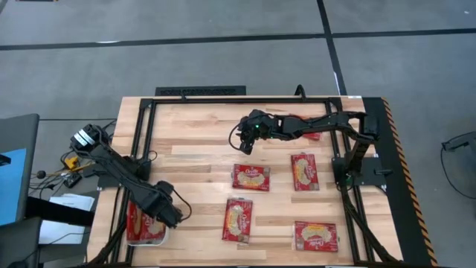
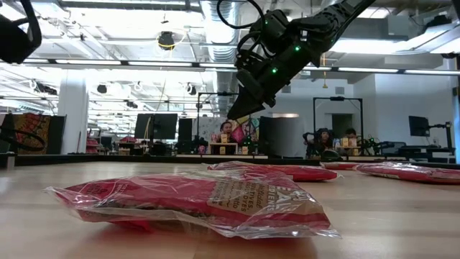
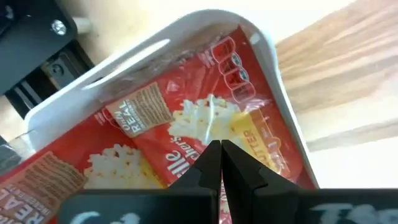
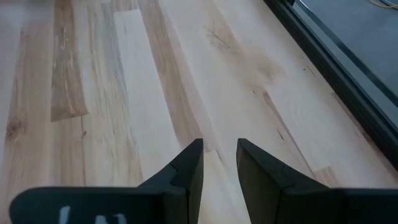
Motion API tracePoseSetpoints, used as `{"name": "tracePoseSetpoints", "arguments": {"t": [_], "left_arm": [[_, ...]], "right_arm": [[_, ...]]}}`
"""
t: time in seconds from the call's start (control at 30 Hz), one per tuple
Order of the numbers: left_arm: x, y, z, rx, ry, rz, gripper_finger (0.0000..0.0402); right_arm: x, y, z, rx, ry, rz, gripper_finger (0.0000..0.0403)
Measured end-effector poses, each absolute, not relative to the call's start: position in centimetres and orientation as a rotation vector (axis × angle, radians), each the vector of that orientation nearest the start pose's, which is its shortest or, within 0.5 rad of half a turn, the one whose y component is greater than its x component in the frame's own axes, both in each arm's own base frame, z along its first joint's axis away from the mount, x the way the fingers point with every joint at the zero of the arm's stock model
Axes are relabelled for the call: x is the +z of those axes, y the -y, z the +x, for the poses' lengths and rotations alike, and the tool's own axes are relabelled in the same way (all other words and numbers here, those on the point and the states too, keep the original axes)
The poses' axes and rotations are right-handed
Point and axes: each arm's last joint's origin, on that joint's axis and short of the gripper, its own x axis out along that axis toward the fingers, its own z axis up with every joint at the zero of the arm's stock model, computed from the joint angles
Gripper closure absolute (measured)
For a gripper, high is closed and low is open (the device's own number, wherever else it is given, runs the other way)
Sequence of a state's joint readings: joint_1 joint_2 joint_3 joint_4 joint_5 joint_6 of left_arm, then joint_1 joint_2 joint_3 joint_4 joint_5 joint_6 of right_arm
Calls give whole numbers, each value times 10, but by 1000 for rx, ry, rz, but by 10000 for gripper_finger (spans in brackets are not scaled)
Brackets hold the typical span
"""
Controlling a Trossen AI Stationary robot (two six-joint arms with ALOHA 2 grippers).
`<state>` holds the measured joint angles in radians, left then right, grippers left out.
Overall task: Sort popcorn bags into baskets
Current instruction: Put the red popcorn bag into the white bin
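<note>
High view is showing the tray (image 1: pixel 165 235) holding a couple of popcorn bags (image 1: pixel 138 219) — left gripper (image 1: pixel 172 216) sitting closed above, right gripper (image 1: pixel 243 141) hovering part-open, empty; several bags (image 1: pixel 251 176) waiting on the table.

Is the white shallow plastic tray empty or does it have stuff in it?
Not empty. The white shallow tray holds flat red popcorn bags; at least two overlap inside its rim.
</note>
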<state>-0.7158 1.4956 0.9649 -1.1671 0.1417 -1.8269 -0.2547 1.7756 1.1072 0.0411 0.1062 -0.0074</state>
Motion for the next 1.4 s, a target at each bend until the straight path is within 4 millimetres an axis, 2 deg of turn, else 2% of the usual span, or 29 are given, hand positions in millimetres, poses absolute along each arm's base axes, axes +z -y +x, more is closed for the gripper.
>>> {"name": "tracePoseSetpoints", "arguments": {"t": [0.23, 0.43, 0.6, 0.77, 0.9, 1.23, 1.4], "left_arm": [[199, 162, 165, 987, -1579, -871, 387], [197, 170, 154, 1036, -1581, -886, 310], [186, 171, 145, 1066, -1589, -882, 244], [177, 169, 139, 1079, -1620, -869, 215], [173, 168, 137, 1077, -1636, -853, 220], [156, 165, 134, 996, -1663, -867, 270], [156, 165, 134, 965, -1678, -843, 323]], "right_arm": [[200, 97, 369, -339, -635, 38, 283], [200, 97, 369, -340, -635, 38, 283], [200, 97, 369, -340, -635, 38, 283], [200, 97, 368, -340, -643, 39, 283], [200, 97, 368, -340, -642, 39, 283], [200, 97, 368, -340, -639, 38, 283], [201, 97, 369, -341, -629, 38, 283]]}}
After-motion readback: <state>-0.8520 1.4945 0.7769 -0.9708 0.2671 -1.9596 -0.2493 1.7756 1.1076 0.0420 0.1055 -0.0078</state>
